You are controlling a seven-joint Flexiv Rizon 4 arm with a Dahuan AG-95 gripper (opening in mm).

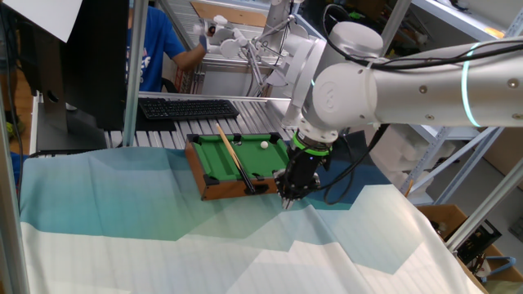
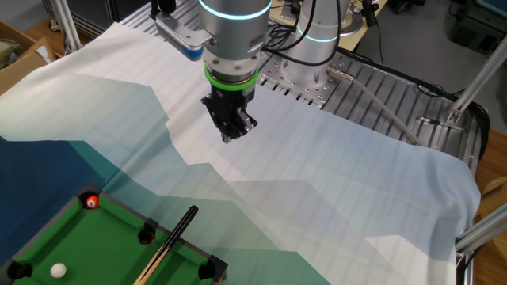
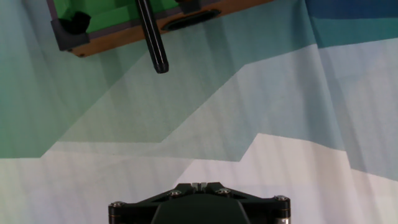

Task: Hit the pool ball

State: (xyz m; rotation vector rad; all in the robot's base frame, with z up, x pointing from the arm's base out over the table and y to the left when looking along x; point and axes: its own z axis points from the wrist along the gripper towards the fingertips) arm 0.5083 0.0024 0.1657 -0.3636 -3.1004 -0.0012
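Observation:
The miniature green-felt pool table point(image 1: 214, 189) stands on the cloth near the keyboard. The tiny white pool ball point(image 1: 264, 144) lies on the felt near the far right side; it also shows in the other fixed view point(image 2: 58, 271). A small red-orange ball point(image 2: 92, 202) sits by a corner pocket. A cue stick point(image 1: 233, 159) lies across the table, its dark butt sticking out over the near rail point(image 3: 153, 43). My gripper point(image 1: 288, 196) hangs just off the table's near right corner, well above the cloth, shut and empty. The white ball is out of the hand view.
A blue, teal and white cloth point(image 1: 245, 253) covers the work surface. A black keyboard point(image 1: 188, 108) lies behind the pool table. A person in a blue shirt point(image 1: 151, 49) stands at the back. Metal frame posts point(image 1: 137, 65) flank the table. A cardboard box point(image 2: 16, 47) sits at one side.

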